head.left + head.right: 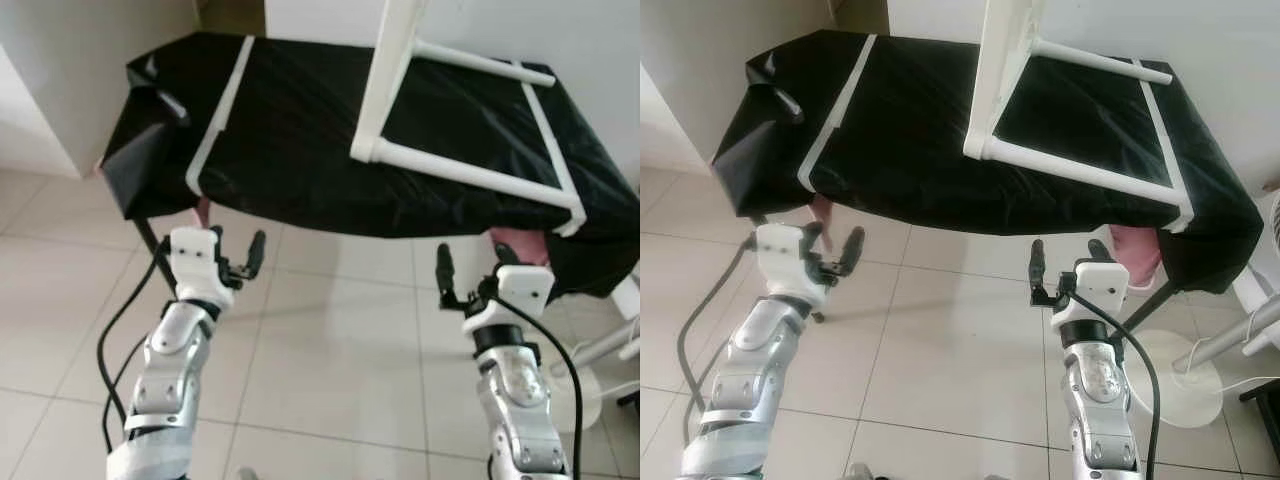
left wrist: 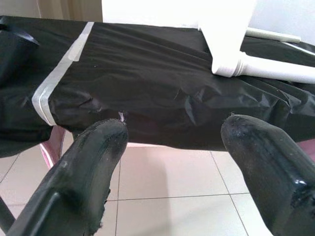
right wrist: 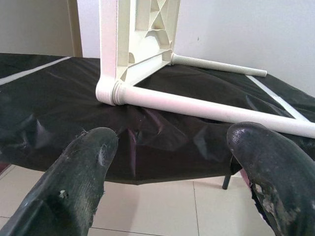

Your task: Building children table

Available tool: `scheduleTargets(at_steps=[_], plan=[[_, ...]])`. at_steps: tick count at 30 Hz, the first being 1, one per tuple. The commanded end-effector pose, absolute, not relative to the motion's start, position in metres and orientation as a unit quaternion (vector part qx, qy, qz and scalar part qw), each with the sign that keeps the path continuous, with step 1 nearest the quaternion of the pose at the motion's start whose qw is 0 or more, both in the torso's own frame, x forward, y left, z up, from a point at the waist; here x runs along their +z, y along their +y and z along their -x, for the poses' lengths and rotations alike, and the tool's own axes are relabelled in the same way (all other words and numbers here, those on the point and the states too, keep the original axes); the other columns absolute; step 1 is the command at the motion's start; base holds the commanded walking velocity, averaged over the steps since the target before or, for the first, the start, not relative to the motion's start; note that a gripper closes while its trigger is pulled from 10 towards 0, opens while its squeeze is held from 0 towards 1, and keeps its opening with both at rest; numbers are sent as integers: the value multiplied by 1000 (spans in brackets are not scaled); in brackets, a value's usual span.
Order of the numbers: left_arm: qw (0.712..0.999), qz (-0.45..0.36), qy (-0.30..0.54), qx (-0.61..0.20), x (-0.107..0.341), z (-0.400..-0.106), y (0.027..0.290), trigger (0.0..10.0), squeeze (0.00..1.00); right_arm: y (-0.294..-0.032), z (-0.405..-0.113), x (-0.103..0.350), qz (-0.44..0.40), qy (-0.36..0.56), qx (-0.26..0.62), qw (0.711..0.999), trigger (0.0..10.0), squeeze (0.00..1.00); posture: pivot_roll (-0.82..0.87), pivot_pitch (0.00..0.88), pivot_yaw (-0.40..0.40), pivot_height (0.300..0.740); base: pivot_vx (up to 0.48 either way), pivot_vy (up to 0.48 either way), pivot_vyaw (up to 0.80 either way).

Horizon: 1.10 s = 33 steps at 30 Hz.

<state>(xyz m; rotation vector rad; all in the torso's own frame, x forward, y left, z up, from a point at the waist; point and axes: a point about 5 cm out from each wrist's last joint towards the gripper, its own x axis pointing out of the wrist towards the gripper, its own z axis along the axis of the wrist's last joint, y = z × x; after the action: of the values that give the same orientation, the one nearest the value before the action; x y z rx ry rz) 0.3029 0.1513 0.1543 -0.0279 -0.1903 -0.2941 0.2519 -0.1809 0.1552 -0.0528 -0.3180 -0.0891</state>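
Note:
A white children's table lies on its side on a work table under a black plastic cover [image 1: 300, 130]. Its top [image 1: 392, 60] stands on edge. One white leg [image 1: 470, 175] runs along the cover near the front edge, and a second leg [image 1: 480, 62] lies further back. My left gripper [image 1: 237, 250] hangs open over the floor, just in front of the covered table's left part. My right gripper [image 1: 472, 270] is open too, over the floor in front of the front edge. Neither holds anything.
White tape strips [image 1: 215, 120] cross the black cover. Pink frame legs [image 1: 520, 245] show beneath it. A white round stand base [image 1: 1180, 385] and a pole sit on the tiled floor at the right. A black cable [image 1: 115, 330] hangs by my left arm. Walls stand behind and to the left.

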Motion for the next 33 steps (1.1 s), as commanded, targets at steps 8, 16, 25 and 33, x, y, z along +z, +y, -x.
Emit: scheduleTargets(at_steps=[8,16,25,33], plan=[[988,8,-77,-131,146,-303,148,10000,0,-182,-259,161,36,-165,-42,985,10000,0,-9,51,-30,740,0,0,0],[988,19,-76,-132,147,-304,152,10000,0,-181,-263,161,37,-165,-34,985,10000,0,1,29,-45,740,0,0,0],[988,24,-79,-132,147,-303,153,10000,0,-183,-266,161,41,-165,-31,985,10000,0,9,22,-52,740,0,0,0],[988,26,-80,-130,147,-303,156,10000,0,-183,-267,160,43,-163,-24,985,10000,0,11,11,-57,740,155,0,0]])
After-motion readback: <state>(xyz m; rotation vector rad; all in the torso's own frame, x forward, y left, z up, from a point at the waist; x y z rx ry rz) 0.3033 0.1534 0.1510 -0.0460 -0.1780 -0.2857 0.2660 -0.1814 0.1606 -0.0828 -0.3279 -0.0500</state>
